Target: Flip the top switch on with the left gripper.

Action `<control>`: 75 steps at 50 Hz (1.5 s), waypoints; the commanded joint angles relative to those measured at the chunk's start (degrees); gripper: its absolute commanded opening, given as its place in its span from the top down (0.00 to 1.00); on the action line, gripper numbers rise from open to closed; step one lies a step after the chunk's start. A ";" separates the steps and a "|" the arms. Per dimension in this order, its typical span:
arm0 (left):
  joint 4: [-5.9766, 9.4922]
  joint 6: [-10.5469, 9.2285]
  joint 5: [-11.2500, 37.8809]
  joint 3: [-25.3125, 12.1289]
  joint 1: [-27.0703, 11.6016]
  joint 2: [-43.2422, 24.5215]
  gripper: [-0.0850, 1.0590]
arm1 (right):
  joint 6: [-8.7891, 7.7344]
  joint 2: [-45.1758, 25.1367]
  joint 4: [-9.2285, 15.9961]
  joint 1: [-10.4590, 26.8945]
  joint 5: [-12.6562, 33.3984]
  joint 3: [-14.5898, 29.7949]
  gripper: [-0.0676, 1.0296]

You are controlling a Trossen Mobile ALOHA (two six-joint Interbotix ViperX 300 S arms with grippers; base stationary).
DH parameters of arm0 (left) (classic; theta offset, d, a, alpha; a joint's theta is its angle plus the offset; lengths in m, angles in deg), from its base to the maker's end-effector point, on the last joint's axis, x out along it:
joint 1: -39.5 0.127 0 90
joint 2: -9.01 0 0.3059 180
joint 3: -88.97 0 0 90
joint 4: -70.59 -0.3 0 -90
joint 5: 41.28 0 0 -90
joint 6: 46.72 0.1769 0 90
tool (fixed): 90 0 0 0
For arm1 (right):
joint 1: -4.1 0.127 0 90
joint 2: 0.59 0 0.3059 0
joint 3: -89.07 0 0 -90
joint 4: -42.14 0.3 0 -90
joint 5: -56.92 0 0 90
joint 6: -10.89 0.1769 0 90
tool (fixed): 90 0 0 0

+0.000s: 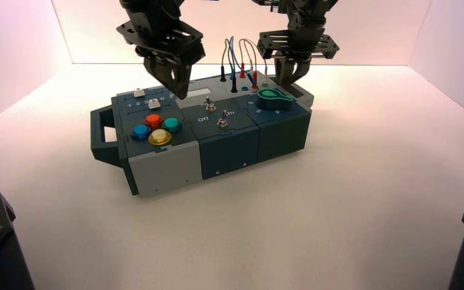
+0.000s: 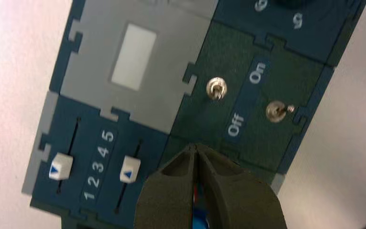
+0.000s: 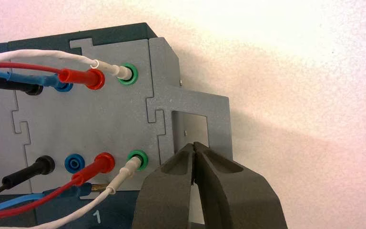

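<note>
Silver top switch (image 2: 217, 88) lies rightward of left end effector (image 2: 196, 147), right end effector (image 3: 194, 145) near grey handle (image 3: 219, 117), both closed.

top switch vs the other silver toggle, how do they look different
The top switch's lever shows mostly within its round nut; the other toggle's lever sticks out past its nut. The top switch is nearer the white window, the other toggle farther. Both are silver metal.
</note>
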 commanded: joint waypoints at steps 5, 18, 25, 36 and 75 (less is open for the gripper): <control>-0.09 0.35 -2.81 -1.49 -0.35 0.26 0.95 | -0.09 -2.72 0.09 0.44 0.26 -0.62 0.96; 0.18 0.35 -2.81 -1.85 -1.32 -1.85 0.95 | 0.00 -2.81 0.09 0.26 0.26 -0.88 0.96; 0.18 0.35 -3.34 -2.46 -2.99 -3.69 0.95 | 0.00 -2.90 0.09 0.26 0.35 -0.97 0.96; 0.00 0.35 -4.39 -3.52 -3.34 -5.98 0.95 | 0.00 -2.90 0.09 0.26 0.26 -1.41 0.96; -0.70 2.46 -5.01 -6.94 -3.43 -8.44 0.95 | 0.00 -3.69 0.09 0.18 0.35 -1.58 0.96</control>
